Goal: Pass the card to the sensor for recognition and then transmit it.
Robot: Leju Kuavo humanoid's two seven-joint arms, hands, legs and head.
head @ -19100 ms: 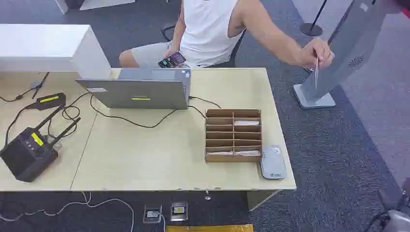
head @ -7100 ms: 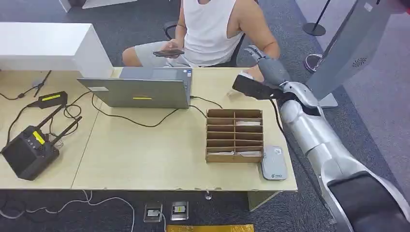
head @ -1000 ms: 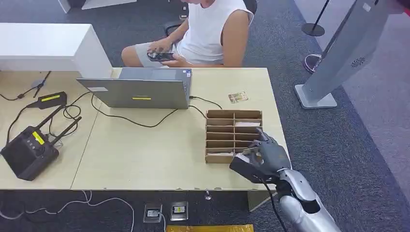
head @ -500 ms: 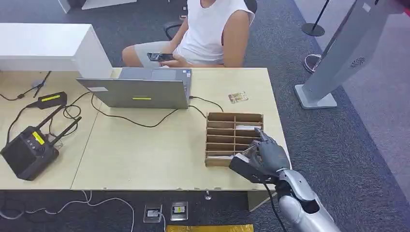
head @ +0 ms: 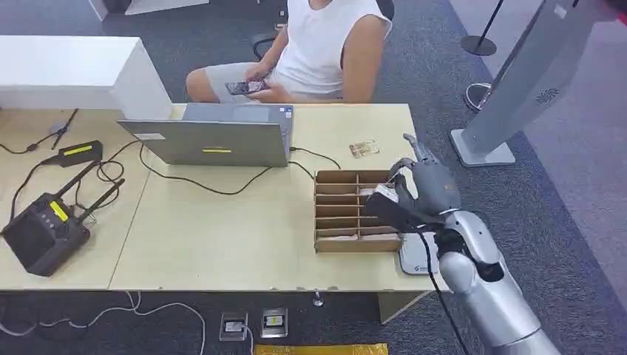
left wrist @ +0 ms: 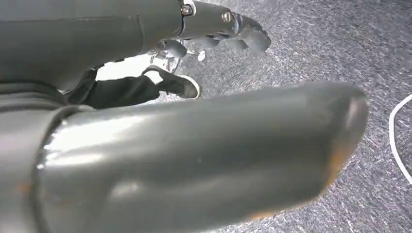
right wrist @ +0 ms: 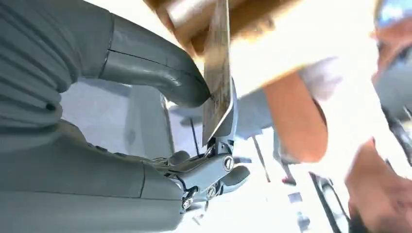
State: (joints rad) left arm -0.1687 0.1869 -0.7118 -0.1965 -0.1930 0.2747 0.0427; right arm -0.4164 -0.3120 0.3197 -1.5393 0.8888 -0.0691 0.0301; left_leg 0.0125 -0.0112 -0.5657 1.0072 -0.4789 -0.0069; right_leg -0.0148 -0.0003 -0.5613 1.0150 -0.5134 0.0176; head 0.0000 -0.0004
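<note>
A laptop [head: 214, 140] sits far left of a cardboard box [head: 357, 211]. A second card [head: 364, 149] lies on the table [head: 222, 229] beyond the box. The right hand [head: 425, 188] is raised over the box's right edge, pinching a card [right wrist: 217, 73] between thumb and finger. The left hand [left wrist: 194, 145] hangs over carpet, fingers open, holding nothing. The sensor [head: 415, 255] lies right of the box, partly under the arm.

The right hand [head: 427, 185] is raised over the far right corner of the box [head: 357, 211], with the reader [head: 415, 255] just beside it.
</note>
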